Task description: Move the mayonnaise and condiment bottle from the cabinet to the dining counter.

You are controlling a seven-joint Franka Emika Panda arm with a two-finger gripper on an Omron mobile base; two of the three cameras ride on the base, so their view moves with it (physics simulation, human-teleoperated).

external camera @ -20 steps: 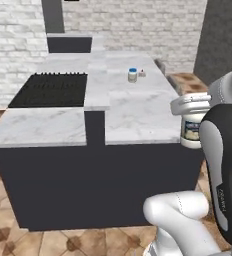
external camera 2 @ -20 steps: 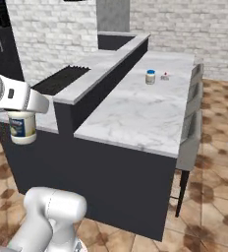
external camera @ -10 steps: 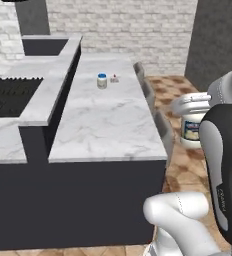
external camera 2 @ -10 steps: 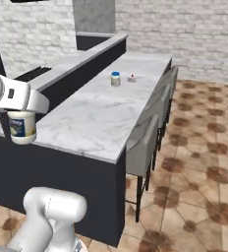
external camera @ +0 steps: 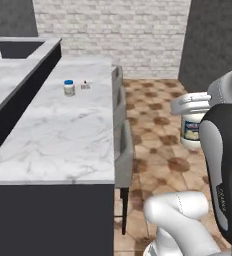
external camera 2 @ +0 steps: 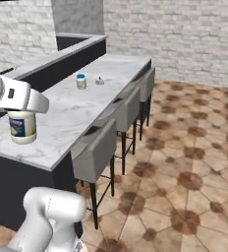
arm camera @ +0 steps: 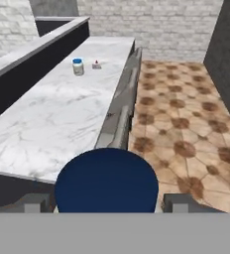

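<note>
Fingers (arm camera: pixel 106 203) closed on mayonnaise jar (external camera 2: pixel 22 126), one each side, navy lid toward hand camera; jar upright, carried clear of tabletop (external camera: pixel 63 135) for transport. Landmark: tabletop. Small blue-lidded jar (external camera: pixel 69 88) on its far part, stools (external camera 2: pixel 94 150) along floor-side edge.

A glossy white arm (external camera: pixel 175 220) of rounded segments, with a dark charcoal joint cover bearing small white lettering.

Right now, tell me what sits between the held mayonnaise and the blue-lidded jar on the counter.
Nothing: in the hand view, bare marble of the dining counter runs from the mayonnaise to the jar.
</note>
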